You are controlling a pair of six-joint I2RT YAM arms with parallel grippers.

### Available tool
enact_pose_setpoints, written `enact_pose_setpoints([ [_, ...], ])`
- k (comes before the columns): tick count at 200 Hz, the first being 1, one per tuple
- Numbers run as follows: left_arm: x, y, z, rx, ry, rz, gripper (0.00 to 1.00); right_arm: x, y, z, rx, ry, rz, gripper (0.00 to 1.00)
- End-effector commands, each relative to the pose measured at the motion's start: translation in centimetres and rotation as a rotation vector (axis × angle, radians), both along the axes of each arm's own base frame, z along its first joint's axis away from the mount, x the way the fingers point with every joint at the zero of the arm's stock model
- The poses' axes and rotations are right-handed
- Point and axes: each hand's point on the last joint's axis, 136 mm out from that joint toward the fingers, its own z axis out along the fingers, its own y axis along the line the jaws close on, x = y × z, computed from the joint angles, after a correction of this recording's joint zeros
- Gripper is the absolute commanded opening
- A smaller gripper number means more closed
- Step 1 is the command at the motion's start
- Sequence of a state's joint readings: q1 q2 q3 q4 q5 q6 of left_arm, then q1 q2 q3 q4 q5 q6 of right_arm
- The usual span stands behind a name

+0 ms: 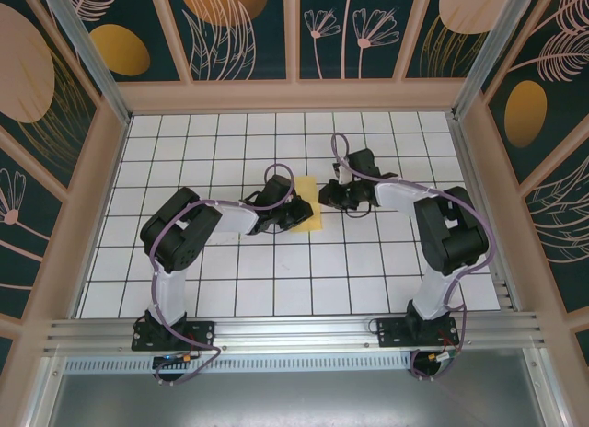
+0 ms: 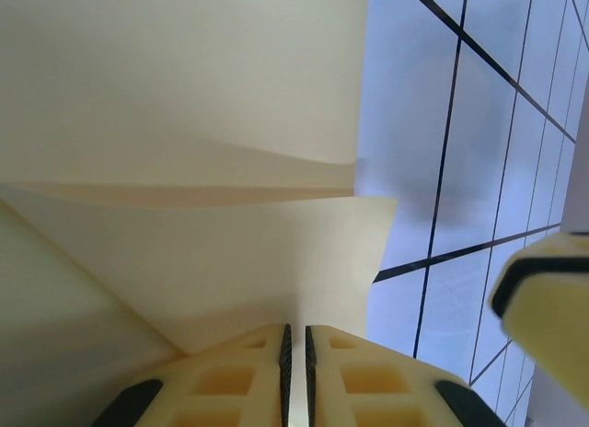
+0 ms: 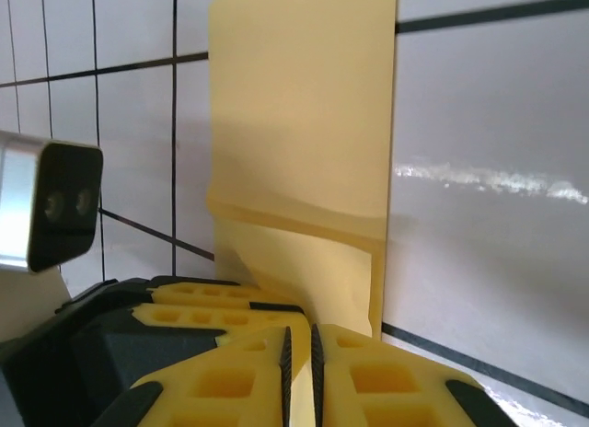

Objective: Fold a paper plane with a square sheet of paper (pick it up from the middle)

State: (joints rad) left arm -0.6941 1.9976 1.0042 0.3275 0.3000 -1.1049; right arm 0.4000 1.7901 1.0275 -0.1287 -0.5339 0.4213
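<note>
The square sheet of paper (image 1: 307,184) lies mid-table as a narrow pale yellow strip with folded layers. My left gripper (image 1: 296,212) meets it from the left and my right gripper (image 1: 329,195) from the right, fingertips close together over its lower half. In the left wrist view the left gripper (image 2: 295,340) is slightly open, a thin layer of paper (image 2: 184,96) running between its pads. In the right wrist view the right gripper (image 3: 298,340) is closing on a raised flap of the paper (image 3: 304,105), whose far part lies flat on the tiles.
The table is white with a black grid (image 1: 276,271), walled by a wooden frame (image 1: 285,96). The right gripper's finger (image 2: 543,289) shows at the right edge of the left wrist view. The left arm's wrist camera (image 3: 55,206) sits just left of the right gripper.
</note>
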Motion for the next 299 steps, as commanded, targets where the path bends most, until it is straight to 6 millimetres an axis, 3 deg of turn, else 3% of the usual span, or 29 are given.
enact_pose_setpoints([
  [1, -1.6, 2.0, -3.6, 0.105, 0.103, 0.038, 0.15, -0.6, 0.9, -0.8, 0.029, 0.031, 0.040, 0.14],
  [76, -1.5, 1.3, -1.9, 0.068, 0.067, 0.007, 0.12, 0.8, 1.7, -3.1, 0.016, 0.059, 0.067, 0.09],
  [122, -0.3, 0.1, 3.2, -0.014, -0.074, -0.030, 0.18, -0.4, 1.9, -4.2, 0.003, 0.093, 0.087, 0.09],
  [143, 0.5, 0.7, 4.1, 0.005, -0.113, 0.005, 0.18, -0.8, 2.2, -4.2, 0.006, 0.095, 0.096, 0.09],
  [209, 1.5, 3.0, 1.3, 0.094, -0.066, 0.086, 0.16, -1.2, 2.8, -3.8, 0.016, 0.092, 0.105, 0.09],
  [299, 1.9, 4.4, -0.7, 0.155, -0.034, 0.134, 0.13, -0.5, 3.1, -3.2, 0.010, 0.064, 0.105, 0.09],
])
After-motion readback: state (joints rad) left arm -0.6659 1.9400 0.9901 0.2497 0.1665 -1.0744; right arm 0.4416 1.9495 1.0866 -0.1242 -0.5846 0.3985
